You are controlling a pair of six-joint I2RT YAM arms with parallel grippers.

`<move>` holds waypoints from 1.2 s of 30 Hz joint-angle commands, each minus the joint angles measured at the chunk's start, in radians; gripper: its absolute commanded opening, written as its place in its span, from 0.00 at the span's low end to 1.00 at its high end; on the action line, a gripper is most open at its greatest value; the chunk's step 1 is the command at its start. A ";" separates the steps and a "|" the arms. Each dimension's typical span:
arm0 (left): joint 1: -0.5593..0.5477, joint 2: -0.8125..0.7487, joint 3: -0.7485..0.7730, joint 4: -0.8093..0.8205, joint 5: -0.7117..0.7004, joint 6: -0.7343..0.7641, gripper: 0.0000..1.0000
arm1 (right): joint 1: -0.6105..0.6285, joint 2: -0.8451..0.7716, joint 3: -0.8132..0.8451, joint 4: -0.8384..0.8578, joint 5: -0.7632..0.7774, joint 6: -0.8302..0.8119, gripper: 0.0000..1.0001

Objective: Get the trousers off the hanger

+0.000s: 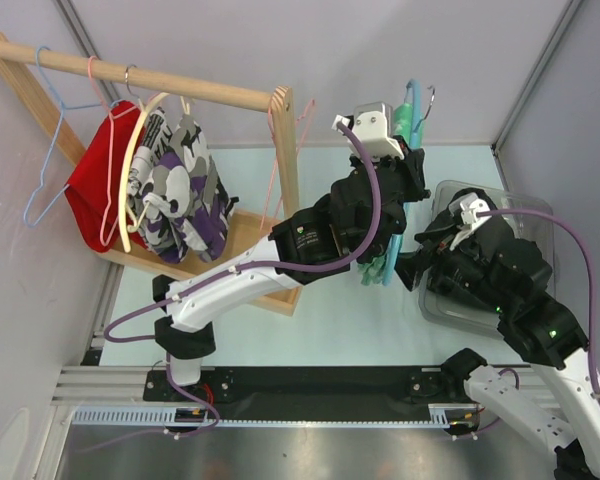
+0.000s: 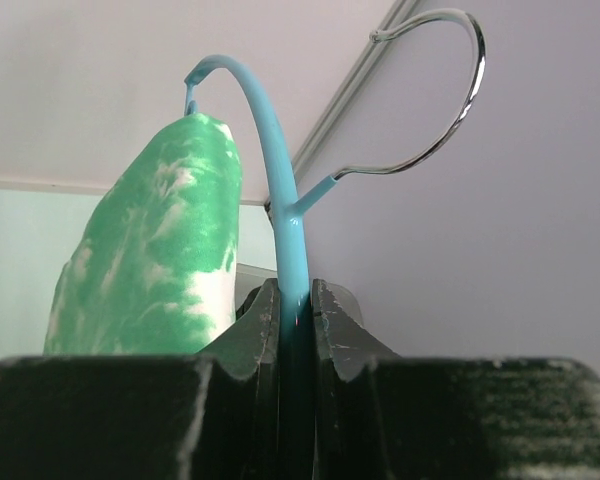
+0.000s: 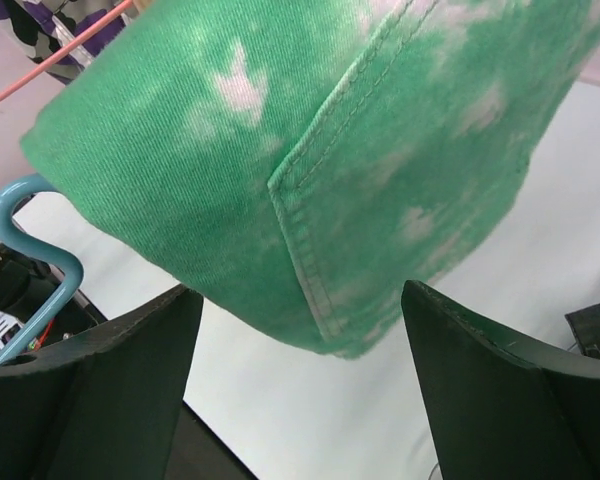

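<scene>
The green tie-dye trousers (image 2: 150, 260) hang on a light blue hanger (image 2: 280, 190) with a metal hook (image 2: 450, 100). My left gripper (image 2: 294, 310) is shut on the hanger's stem just below the hook and holds it up in the air; in the top view it (image 1: 408, 135) is right of the rack. The trousers (image 1: 380, 265) hang below that arm. My right gripper (image 3: 300, 340) is open, and the lower edge of the trousers (image 3: 310, 150) sits just above the gap between its fingers, not pinched. The hanger's end (image 3: 30, 250) shows at the left. In the top view the right gripper (image 1: 410, 262) is beside the trousers.
A wooden rack (image 1: 180, 85) at the back left carries a red garment (image 1: 95, 185), a purple camouflage garment (image 1: 180, 195) and bare wire hangers (image 1: 45, 150). A clear plastic bin (image 1: 510, 210) lies under the right arm. Walls close in on both sides.
</scene>
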 commanded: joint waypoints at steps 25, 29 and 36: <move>-0.006 -0.147 -0.042 0.175 0.016 -0.007 0.00 | 0.428 0.095 -0.053 0.206 0.625 -0.124 0.78; -0.006 -0.144 -0.039 0.175 0.019 -0.009 0.00 | 0.428 0.108 -0.062 0.235 0.536 -0.121 0.79; -0.006 -0.153 -0.042 0.172 0.017 -0.003 0.00 | 0.430 0.095 -0.088 0.252 0.532 -0.095 0.84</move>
